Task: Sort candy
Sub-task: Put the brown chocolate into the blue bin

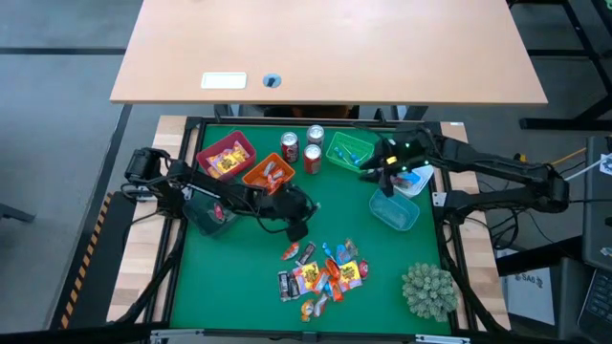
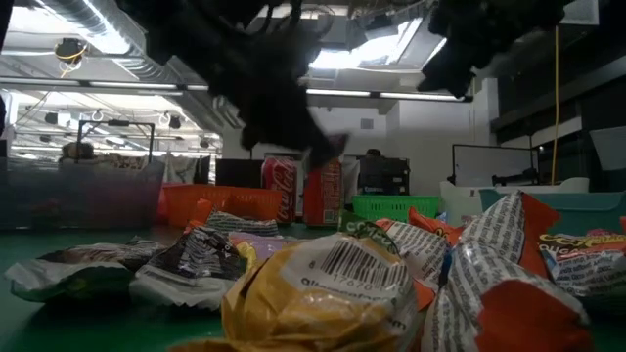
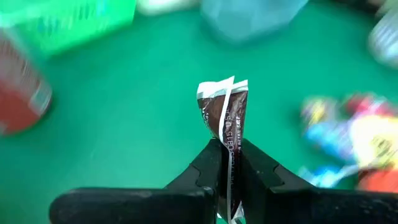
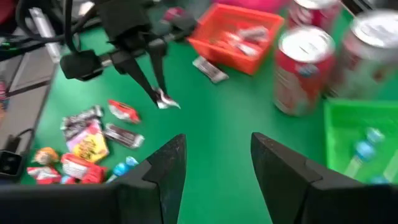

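Note:
The candy lies as a heap of small wrapped sweets (image 1: 323, 277) on the green mat, near the front. My left gripper (image 1: 298, 227) hovers just behind the heap, shut on one dark-brown wrapped candy (image 3: 225, 115). The right wrist view shows this too, the left gripper (image 4: 159, 93) with the candy (image 4: 166, 102) at its tips. My right gripper (image 4: 217, 165) is open with nothing between its fingers. In the high view the right gripper (image 1: 379, 172) is at the back right, between the green basket (image 1: 349, 150) and the blue container (image 1: 394, 210). My left gripper pinches the dark-brown wrapper's lower part (image 3: 231, 149) between its two fingers (image 3: 208, 165). The crimped silver end (image 3: 222, 87) sticks out past the fingertips. The fingers slant downward from the table's left side. The candy is lifted clear of the mat.
At the back stand a pink basket (image 1: 227, 156) and an orange basket (image 1: 268, 174) with sweets, two red soda cans (image 1: 312, 158), a silvery can and a white bowl (image 1: 418, 182). A spiky plant ball (image 1: 427, 290) sits front right. Bare mat lies front left.

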Tool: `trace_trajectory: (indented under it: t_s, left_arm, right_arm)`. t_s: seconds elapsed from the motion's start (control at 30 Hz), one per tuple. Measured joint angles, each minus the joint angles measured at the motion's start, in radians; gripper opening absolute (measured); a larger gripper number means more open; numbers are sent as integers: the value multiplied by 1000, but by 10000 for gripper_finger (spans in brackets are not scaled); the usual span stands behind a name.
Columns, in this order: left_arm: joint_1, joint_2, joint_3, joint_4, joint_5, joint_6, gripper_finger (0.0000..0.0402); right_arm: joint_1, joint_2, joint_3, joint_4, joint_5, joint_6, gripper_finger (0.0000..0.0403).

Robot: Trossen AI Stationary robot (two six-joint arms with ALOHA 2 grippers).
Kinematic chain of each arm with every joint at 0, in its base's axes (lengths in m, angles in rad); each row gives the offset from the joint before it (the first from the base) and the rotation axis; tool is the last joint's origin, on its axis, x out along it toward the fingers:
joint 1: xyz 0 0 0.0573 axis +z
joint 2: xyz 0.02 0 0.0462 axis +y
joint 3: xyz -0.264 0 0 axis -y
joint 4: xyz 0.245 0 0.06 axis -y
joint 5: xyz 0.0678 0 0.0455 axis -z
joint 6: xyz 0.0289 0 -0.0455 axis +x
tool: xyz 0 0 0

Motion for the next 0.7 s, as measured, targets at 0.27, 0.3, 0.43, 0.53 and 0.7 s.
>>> trace_trajectory:
  t_s: [0.27,0.3,0.43,0.53,0.7]
  left_arm:
    - [0,0,0,211,-2,0,26]
    - [0,0,0,213,-2,0,26]
    - [0,0,0,214,4,0,26]
    - [0,0,0,217,20,0,26]
    - [-7,0,0,222,23,1,26]
  right_arm:
    - [185,96,-1,227,0,-58,179]
    - [206,107,-1,260,0,-69,179]
    - [287,148,-1,373,52,-123,179]
    - [334,177,-1,416,149,-160,179]
    - [380,245,-1,409,212,-209,179]
